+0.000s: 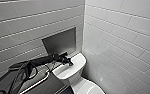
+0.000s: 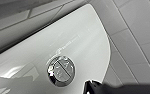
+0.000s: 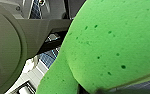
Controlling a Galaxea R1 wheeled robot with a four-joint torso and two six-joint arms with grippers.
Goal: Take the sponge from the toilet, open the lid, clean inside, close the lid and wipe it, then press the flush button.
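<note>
The sponge [image 3: 111,42] is bright green and pitted with small dark pores. It sits hard against the right wrist camera, gripped by the right gripper [image 3: 98,90] (a dark sliver of which shows at the sponge's edge). Grey robot housing [image 3: 13,42] stands beside it.

The flush button [image 2: 61,70] is a round, shiny disc split down its middle, set in the white tank cover [image 2: 91,45]. The left wrist view gives this close look at the button's face. A dark tip of the left gripper [image 2: 94,87] lies just beside the button, with a narrow gap between them. Whether that gripper is wide or narrow cannot be told.

The head view adds the wider setting. The left arm [image 1: 41,61] reaches in over the tank cover, and the lid [image 1: 91,88] lies down over the bowl. A flat grey wall panel, a grab bar [image 1: 38,83] and tiled walls [image 1: 121,32] stand around the toilet.
</note>
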